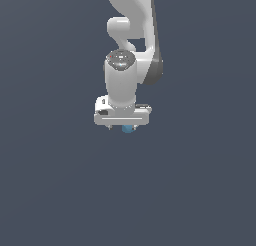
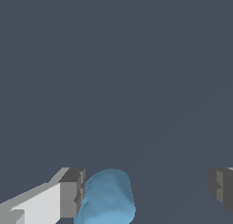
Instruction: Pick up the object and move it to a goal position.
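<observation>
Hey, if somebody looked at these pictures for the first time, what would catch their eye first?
Probably the white robot arm reaching down the middle of the exterior view against a plain dark grey background. Next, the small light-blue block peeking out just under the gripper. In the wrist view the block sits between the open fingers, right beside one finger and well away from the other.

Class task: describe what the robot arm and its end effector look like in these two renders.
The arm is glossy white with rounded links, a dark grey side band and a shiny grey joint cap. Its end effector has a flat white crossbar and blocky grey fingertips. No cables show.
</observation>
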